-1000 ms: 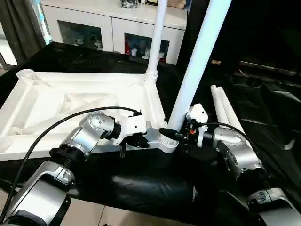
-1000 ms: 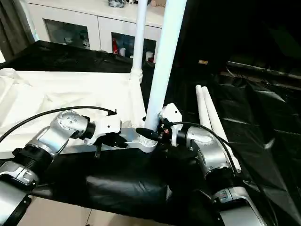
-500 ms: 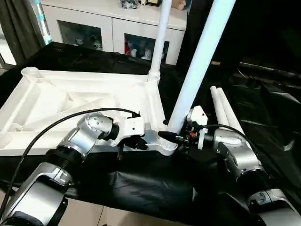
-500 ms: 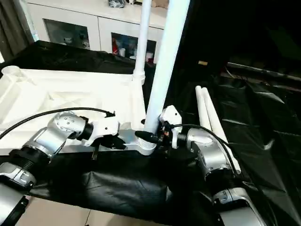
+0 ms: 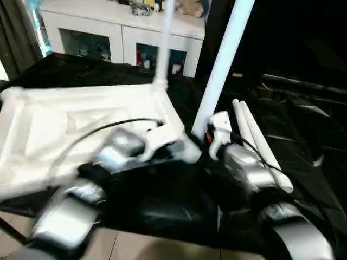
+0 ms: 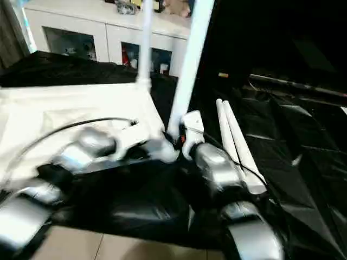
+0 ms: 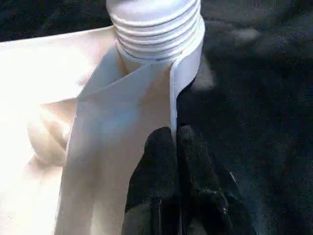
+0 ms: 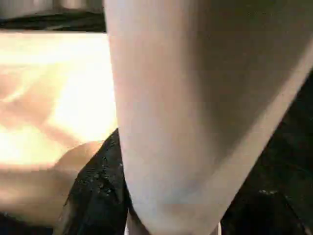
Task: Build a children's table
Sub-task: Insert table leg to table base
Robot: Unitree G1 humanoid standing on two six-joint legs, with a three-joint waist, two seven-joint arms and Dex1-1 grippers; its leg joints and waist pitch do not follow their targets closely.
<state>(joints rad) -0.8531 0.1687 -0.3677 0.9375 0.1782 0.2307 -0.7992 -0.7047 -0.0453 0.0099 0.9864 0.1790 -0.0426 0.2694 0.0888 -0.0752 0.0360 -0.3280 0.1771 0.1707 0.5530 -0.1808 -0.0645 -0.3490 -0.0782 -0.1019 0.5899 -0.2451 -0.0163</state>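
I find no legible text, label, brand, number or sign on any surface before me.

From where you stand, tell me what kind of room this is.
Probably a lab or demo room furnished like a home. A work table draped in black sheeting holds the white tabletop, and behind it a white cabinet with glass doors shows small trinkets on its shelves and top.

- Tabletop [image 5: 65, 116] lies on the draped work table [image 5: 303, 130], left of the right gripper [image 5: 203, 138].
- Two loose legs [image 5: 255, 141] lie to that gripper's right.
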